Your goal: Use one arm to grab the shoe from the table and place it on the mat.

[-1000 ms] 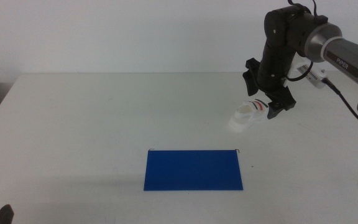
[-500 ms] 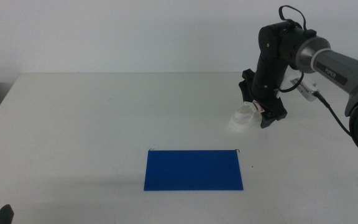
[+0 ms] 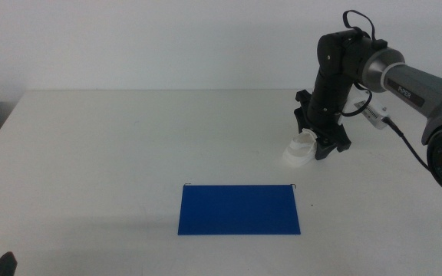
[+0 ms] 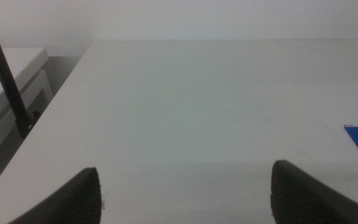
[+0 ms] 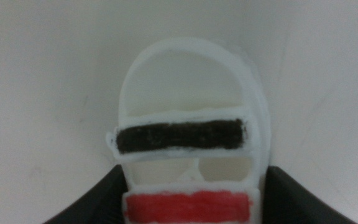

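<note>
Plain white table (image 3: 129, 153), pale wall behind. The shoe (image 3: 299, 148) rests on the table beyond the mat (image 3: 239, 209), well apart from it. The right gripper (image 3: 318, 138) straddles the shoe's rear, jaws closed on either side of the sole. Left gripper (image 4: 185, 193) waits, jaws spread. Shoe appears light and stiff; the thick sole flanks offer the firmest hold.

Bright even light across my white bench (image 3: 129, 153), faint soft shadows, my wrist views slightly blurred, mild overexposure, no glare
</note>
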Controlling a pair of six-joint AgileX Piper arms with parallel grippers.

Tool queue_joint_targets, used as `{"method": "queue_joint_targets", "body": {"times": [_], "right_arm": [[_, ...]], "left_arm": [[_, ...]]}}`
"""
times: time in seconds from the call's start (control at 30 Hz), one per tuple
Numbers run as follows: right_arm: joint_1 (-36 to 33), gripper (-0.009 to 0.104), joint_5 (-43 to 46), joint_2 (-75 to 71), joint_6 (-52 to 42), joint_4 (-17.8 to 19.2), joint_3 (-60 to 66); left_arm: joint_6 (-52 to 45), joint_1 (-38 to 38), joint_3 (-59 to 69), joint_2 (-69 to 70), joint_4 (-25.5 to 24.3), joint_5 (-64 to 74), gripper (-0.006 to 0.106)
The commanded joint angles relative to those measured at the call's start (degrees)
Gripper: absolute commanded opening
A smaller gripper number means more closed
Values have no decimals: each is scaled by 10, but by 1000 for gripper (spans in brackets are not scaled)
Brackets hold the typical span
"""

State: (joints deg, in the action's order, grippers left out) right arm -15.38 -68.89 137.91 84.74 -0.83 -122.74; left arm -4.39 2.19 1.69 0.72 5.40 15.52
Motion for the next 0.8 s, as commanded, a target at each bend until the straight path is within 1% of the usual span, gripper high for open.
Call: {"method": "queue_joint_targets", "body": {"times": [0.0, 0.03, 0.07, 0.2, 0.33, 0.43, 0.5, 0.6, 0.77], "right_arm": [[0, 5, -40, -39, -4, 8, -29], [0, -1, -51, -39, -6, 8, -36], [0, -4, -49, -42, -14, 8, -40], [-2, -4, -49, -58, -41, 4, -39], [-12, -4, -51, -84, -29, 8, -21], [-23, -4, -50, -124, 8, 38, 31], [-27, -4, -50, -156, 16, 51, 68], [-29, -4, -50, -195, 13, 45, 117], [-50, -4, -50, -243, 20, 46, 177]], "left_arm": [[3, -2, 4, 8, 4, -46, 94], [3, -2, 4, 8, 4, -46, 94], [3, -2, 4, 8, 4, -46, 94], [3, -2, 4, 8, 4, -46, 94], [3, -2, 4, 8, 4, -46, 94], [3, -2, 4, 8, 4, -46, 94], [3, -2, 4, 8, 4, -46, 94], [3, -2, 4, 8, 4, -46, 94], [3, -2, 4, 8, 4, -46, 94]]}}
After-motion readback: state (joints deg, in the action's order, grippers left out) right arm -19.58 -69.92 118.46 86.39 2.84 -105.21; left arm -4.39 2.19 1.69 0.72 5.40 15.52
